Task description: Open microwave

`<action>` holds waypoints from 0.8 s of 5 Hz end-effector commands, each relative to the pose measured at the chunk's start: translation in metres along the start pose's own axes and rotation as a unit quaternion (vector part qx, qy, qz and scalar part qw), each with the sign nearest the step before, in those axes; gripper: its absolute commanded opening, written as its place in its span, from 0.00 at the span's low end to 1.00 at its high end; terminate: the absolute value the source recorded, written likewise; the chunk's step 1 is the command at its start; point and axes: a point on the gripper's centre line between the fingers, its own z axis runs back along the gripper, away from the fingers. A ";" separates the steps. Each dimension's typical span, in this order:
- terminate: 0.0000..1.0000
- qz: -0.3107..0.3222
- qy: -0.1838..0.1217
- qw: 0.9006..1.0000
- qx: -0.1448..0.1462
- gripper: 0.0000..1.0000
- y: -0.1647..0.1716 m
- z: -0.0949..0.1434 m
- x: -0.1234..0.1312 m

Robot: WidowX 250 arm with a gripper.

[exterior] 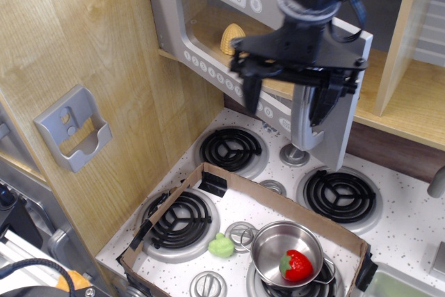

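Note:
The grey toy microwave (182,24) sits on a wooden shelf above the stove. It has a clear window door, a clock display reading 12:30 and a row of round white buttons. Its door stands swung partly outward, hinged at the left, with the free right edge toward me. My black gripper (311,108) is at that edge, and its fingers (328,101) straddle the chunky silver handle (306,130), spread open. A yellow ribbed toy (231,37) lies inside the microwave.
A grey wall holder (73,127) hangs on the wooden panel at left. Below is a toy stove with black burners (230,149). A cardboard tray (278,199) holds a steel pot (277,240) with a strawberry (296,265) and a green toy (221,245). A wooden shelf (410,106) is at right.

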 end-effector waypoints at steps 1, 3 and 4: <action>0.00 0.120 -0.041 0.992 -0.013 1.00 -0.044 0.023 -0.028; 0.00 0.087 -0.018 0.995 -0.045 1.00 -0.124 0.043 0.007; 0.00 0.070 -0.003 0.995 -0.066 1.00 -0.156 0.046 0.021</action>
